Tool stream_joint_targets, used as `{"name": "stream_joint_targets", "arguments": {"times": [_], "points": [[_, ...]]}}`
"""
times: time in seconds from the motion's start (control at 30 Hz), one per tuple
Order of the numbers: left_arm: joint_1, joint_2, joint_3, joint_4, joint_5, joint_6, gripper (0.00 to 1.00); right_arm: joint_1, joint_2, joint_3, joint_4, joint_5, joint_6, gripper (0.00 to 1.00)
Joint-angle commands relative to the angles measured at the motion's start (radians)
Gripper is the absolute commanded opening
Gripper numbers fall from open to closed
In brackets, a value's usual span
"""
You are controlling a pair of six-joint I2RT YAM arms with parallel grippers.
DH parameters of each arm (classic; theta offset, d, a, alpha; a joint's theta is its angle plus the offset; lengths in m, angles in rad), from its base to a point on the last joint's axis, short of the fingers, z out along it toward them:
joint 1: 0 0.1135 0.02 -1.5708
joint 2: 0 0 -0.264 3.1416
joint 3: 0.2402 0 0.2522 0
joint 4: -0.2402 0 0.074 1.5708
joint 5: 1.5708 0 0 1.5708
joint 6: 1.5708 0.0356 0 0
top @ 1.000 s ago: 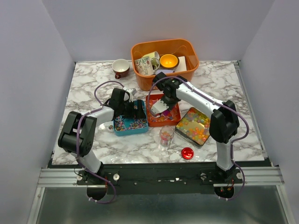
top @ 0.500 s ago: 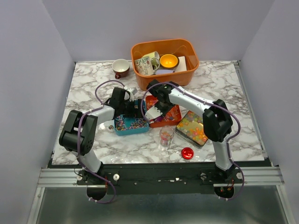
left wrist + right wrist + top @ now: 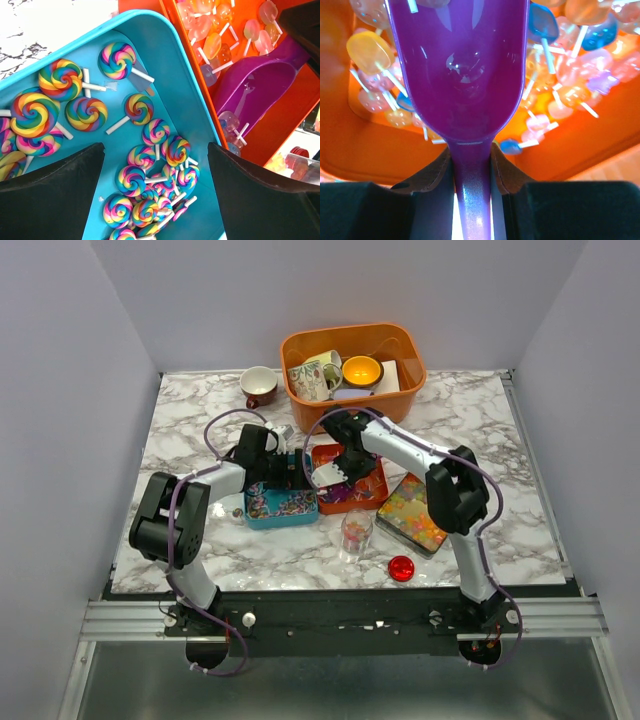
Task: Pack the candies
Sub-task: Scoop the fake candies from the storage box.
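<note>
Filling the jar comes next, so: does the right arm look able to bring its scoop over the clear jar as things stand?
Probably yes. The right gripper holds the purple scoop in the orange tray; the clear jar stands just in front of that tray, with nothing between them.

purple scoop (image 3: 460, 75) | rainbow-swirl candies (image 3: 30, 112) | turquoise tray (image 3: 165, 55) | orange tray (image 3: 375, 150) | grey-veined white marble table (image 3: 480, 420)

Top camera is looking down on the whole worktop (image 3: 180, 440) from behind. Both wrist cameras are peering closely downward, sharing the purple scoop (image 3: 255, 85).
</note>
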Motion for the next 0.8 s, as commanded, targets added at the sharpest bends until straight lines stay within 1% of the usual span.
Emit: {"name": "stream_joint_targets", "arguments": {"times": [0.0, 0.03, 0.1, 0.23, 0.47, 0.6, 0.77], "points": [[-0.014, -0.001, -0.011, -0.046, 0.023, 0.013, 0.99, -0.010, 0.067, 0.073, -0.019, -0.384, 0.079, 0.01], [-0.014, -0.005, -0.011, -0.060, 0.021, 0.025, 0.99, -0.033, 0.064, 0.071, -0.035, -0.425, 0.079, 0.01], [-0.011, -0.022, -0.014, -0.072, 0.023, 0.035, 0.99, -0.050, 0.056, 0.059, -0.042, -0.454, 0.067, 0.01], [-0.006, -0.048, -0.014, -0.106, 0.023, 0.064, 0.99, -0.087, 0.004, 0.007, -0.007, -0.555, 0.065, 0.01], [0.000, -0.068, -0.014, -0.121, 0.038, 0.078, 0.99, -0.124, -0.076, -0.084, 0.007, -0.637, 0.018, 0.01], [0.004, -0.080, -0.006, -0.121, 0.067, 0.090, 0.99, -0.151, -0.111, -0.130, 0.027, -0.675, 0.021, 0.01], [0.010, -0.082, 0.035, -0.143, 0.164, 0.139, 0.99, -0.196, -0.122, -0.153, 0.040, -0.712, 0.035, 0.01]]}}
